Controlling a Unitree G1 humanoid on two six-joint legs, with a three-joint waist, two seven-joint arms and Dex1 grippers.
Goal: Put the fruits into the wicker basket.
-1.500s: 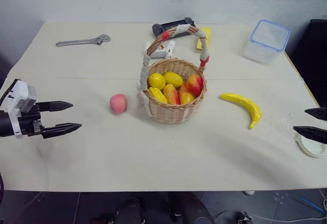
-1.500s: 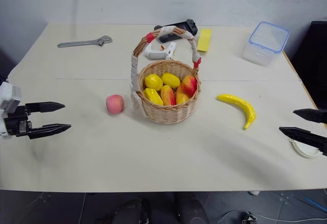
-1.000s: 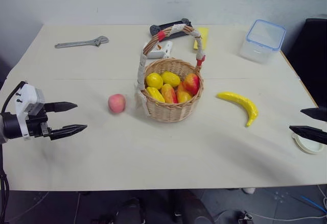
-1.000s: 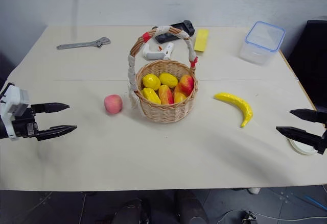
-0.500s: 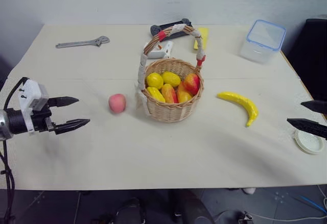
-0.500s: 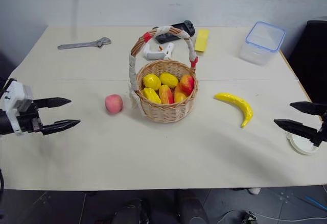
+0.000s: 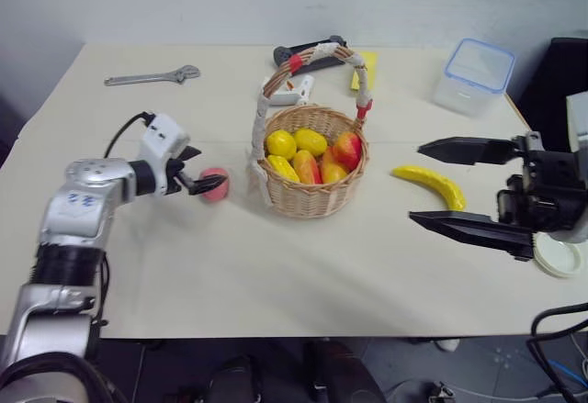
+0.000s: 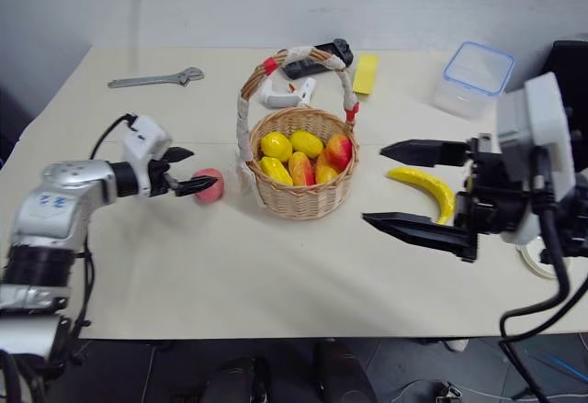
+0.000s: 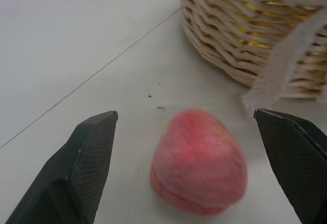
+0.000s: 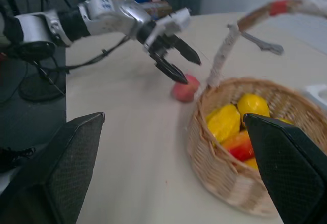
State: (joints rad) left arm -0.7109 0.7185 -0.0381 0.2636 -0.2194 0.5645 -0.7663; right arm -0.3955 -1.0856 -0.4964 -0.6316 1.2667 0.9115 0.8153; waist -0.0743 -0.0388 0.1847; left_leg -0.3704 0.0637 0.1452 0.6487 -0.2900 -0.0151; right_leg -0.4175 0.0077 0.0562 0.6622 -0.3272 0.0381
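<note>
wicker basket [image 7: 315, 183] – holds lemons and mangoes, mid-counter | clear box [image 7: 474, 74] – lid on, far right corner | peach [image 9: 198, 164] on counter [image 7: 276, 274] left of basket, between spread fingers of left hand [image 7: 201, 170], ungripped | banana [image 7: 434, 185] right of basket, beside wide-open right hand [image 8: 390, 187] | items behind handle partly hidden

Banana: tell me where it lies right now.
The banana lies on the table, right of the wicker basket, between the open right gripper's jaws in the head views.
</note>
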